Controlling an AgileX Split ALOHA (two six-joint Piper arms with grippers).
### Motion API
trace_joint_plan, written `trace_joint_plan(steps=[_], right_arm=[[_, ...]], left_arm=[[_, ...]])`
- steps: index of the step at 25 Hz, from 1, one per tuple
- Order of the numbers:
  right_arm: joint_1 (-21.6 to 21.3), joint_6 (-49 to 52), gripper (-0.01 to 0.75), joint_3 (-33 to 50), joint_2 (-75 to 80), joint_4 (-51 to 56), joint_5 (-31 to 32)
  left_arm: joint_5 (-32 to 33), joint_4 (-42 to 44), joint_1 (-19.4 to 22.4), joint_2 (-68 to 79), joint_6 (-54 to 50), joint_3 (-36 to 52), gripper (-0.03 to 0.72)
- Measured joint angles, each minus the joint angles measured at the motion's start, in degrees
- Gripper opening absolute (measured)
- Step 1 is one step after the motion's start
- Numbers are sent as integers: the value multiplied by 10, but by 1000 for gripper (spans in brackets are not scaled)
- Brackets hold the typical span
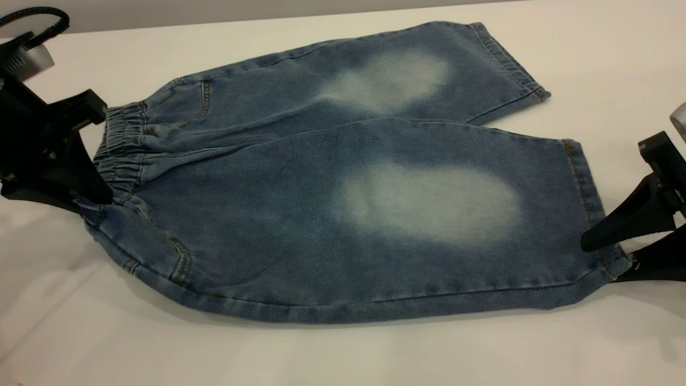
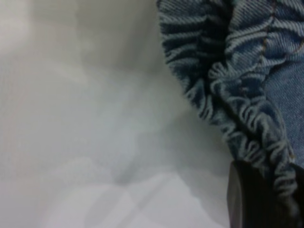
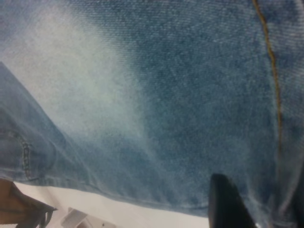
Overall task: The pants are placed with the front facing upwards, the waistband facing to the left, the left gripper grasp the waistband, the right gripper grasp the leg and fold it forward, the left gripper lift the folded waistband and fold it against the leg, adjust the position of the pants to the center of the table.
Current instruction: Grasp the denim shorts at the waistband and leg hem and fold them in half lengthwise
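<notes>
Flat on the white table (image 1: 589, 48), front up and waistband toward the left arm: short blue denim pants (image 1: 300, 214), both legs reaching to the right. At the waistband (image 1: 120, 155), left gripper (image 1: 88, 190), black fingers down on the near stretch of the gathered elastic; probably closed on it, the band bunching where the fingers meet, though cannot tell for certain. At the opposite end, right gripper (image 1: 608, 262), jaws set a little apart around the near corner of the stitched hem of the nearer leg (image 1: 429, 214), cloth between them, apparently gripping. Judged placed so, one arm at each end of the near edge, to carry that side up and over for the lengthwise fold. Close up from the left wrist: ruched denim, darker blue, many small gathers, one dark fingertip (image 2: 256, 199) at its edge. Close up from the right wrist: faded weave, an orange-stitched seam. Across both legs, large pale knee patches; stitched pockets below the elastic; far leg partly tucked under the near one.
</notes>
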Motion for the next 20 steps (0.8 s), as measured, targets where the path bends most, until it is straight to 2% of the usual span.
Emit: trace_joint_plan(steps=[20], right_arm=[[5,30,248,0,0,0,-5]], left_arm=[[0,1,0,0,0,0,139]])
